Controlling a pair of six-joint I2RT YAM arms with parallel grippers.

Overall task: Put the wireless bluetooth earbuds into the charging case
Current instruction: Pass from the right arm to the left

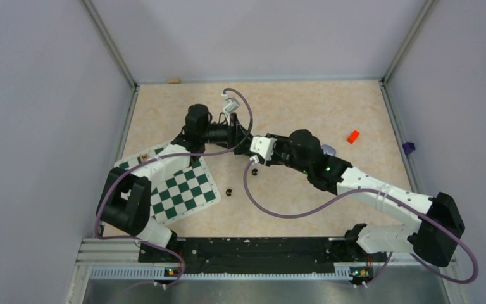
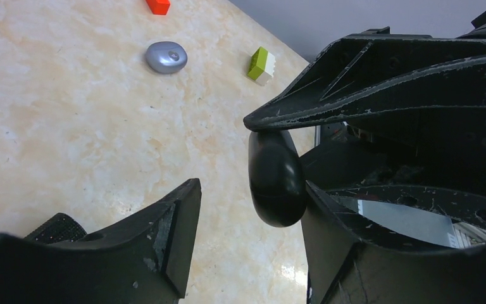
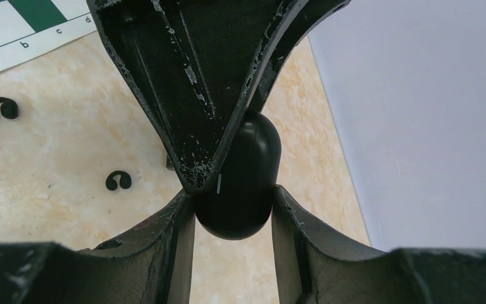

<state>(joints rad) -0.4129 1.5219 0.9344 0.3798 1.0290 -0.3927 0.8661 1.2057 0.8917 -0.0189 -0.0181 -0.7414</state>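
Marbled worktop (image 1: 291, 107): my right hand (image 3: 233, 202) clamps the black charging case (image 3: 253, 152); my left hand (image 2: 248, 190) gapes, one finger (image 3: 196, 95) against it. Two black earbuds (image 3: 118, 181) lie near that hand; case lid hidden.

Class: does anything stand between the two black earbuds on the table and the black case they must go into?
No loose object lies on the table between the black earbuds and the black case. But the case shows no opening and sits clamped in the right end effector, with the left end effector touching it.
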